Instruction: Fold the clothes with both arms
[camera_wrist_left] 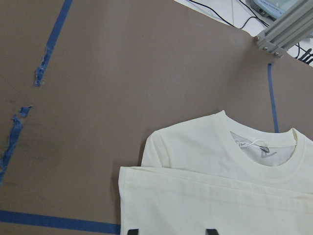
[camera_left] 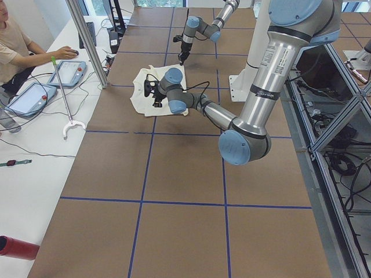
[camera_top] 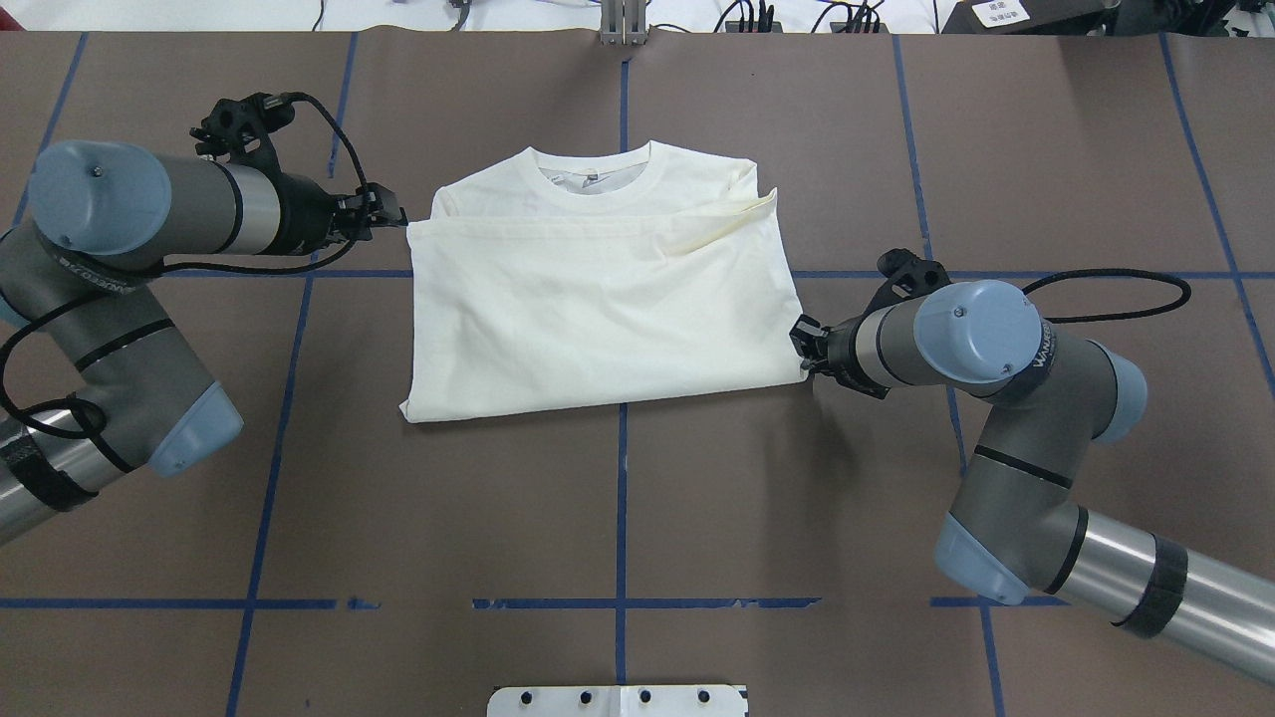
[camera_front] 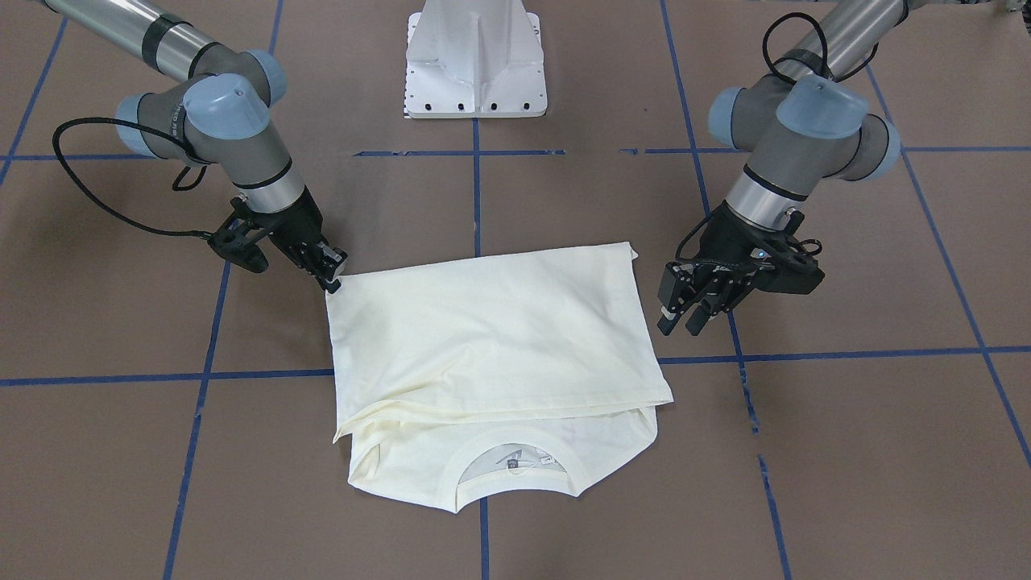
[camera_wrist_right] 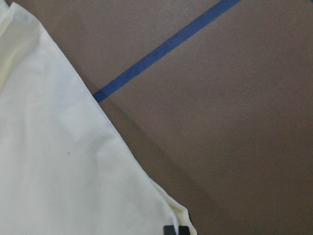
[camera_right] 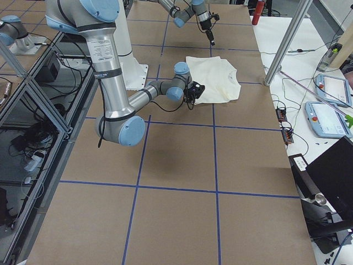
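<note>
Shirt point(camera_top: 598, 299) lies folded in the middle of the table point(camera_top: 637, 498), collar point(camera_top: 595, 169) at 12 o'clock in the overhead view. Left hand point(camera_front: 681, 325), half open, holds nothing at its 10 o'clock; right hand point(camera_front: 332, 280) pinches its 4 o'clock corner

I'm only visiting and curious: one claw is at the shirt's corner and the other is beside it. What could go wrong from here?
The right gripper pinches only the very corner of the T-shirt, so the cloth might slip out when pulled. The left gripper is open and off the cloth. If one side moves alone, the fold could skew. The top layer's edge near the collar already lies slanted.
</note>
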You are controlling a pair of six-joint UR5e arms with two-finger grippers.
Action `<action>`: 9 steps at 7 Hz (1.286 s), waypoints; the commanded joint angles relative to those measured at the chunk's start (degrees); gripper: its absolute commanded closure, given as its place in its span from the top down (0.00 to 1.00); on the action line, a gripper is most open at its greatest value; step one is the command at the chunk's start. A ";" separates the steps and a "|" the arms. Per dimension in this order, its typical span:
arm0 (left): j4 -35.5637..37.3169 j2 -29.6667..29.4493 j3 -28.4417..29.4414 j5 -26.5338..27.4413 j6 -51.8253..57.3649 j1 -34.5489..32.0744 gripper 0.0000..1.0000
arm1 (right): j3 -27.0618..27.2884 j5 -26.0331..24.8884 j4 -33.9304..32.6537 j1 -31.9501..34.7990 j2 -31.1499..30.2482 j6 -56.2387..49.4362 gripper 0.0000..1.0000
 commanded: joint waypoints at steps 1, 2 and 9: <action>-0.09 -0.14 -0.27 -0.08 -0.01 0.08 0.55 | 3.86 0.13 -0.05 0.18 -1.42 0.02 0.00; -0.09 -0.32 -0.45 0.27 -0.18 0.08 0.55 | 10.85 1.18 0.03 -1.12 -7.09 -0.16 0.00; 0.00 0.74 -5.01 -1.86 -3.78 0.17 0.57 | 30.53 13.07 -0.06 -22.06 -19.45 5.12 1.00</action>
